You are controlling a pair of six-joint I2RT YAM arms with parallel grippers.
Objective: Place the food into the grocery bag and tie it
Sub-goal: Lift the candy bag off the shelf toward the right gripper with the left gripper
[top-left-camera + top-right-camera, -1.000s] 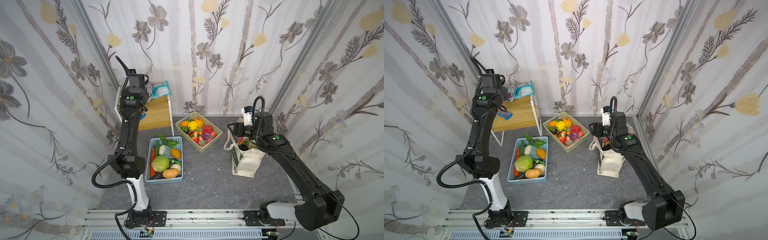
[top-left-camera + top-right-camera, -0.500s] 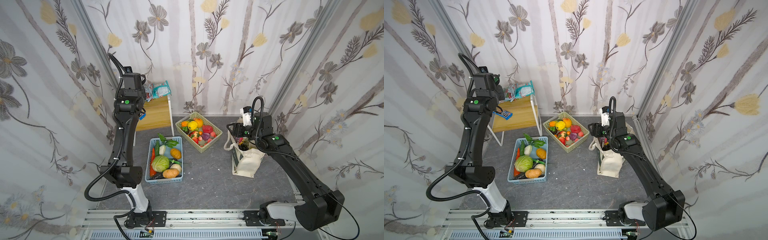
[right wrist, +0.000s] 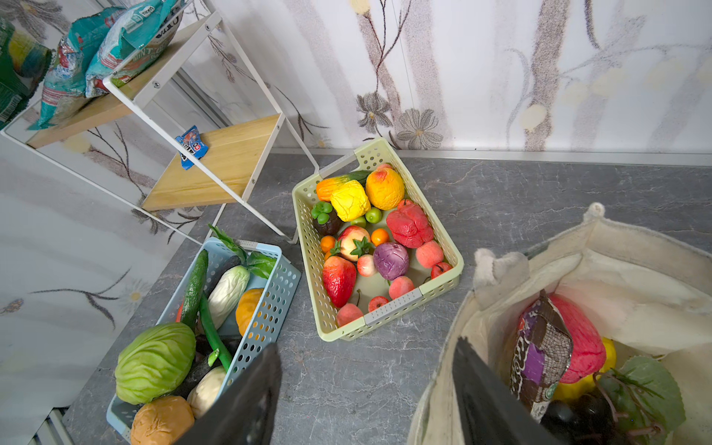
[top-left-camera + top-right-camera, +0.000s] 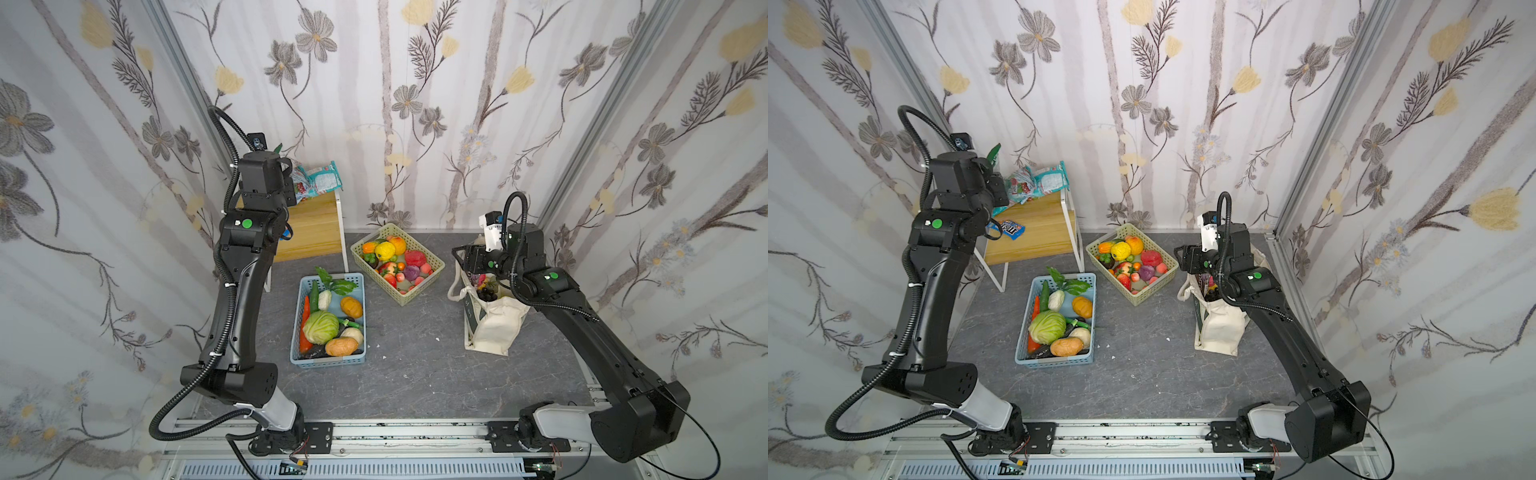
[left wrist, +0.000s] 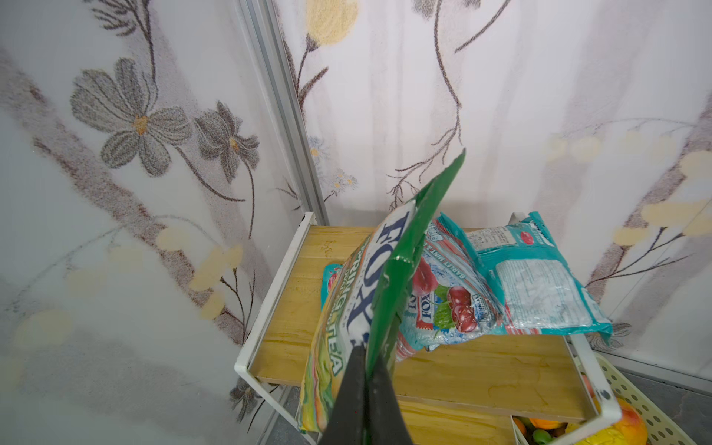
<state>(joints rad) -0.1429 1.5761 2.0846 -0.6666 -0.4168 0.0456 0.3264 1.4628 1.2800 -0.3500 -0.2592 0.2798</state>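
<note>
L: your left gripper (image 5: 365,371) is clamped on the green-yellow FOX'S packet (image 5: 343,308), over wooden shelf (image 5: 481,370), far left | R: your right gripper (image 3: 366,389) has jaws wide apart at rim of grocery bag (image 4: 496,324), right side | bag holds brown bar wrapper (image 3: 539,346) & pink knobbly ball (image 3: 581,339)

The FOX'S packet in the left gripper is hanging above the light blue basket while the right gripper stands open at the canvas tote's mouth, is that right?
Not quite: the left wrist view shows the FOX'S packet, clamped in the left gripper, hanging above the wooden shelf's top board instead. The right gripper does stand open at the canvas tote's mouth.
</note>
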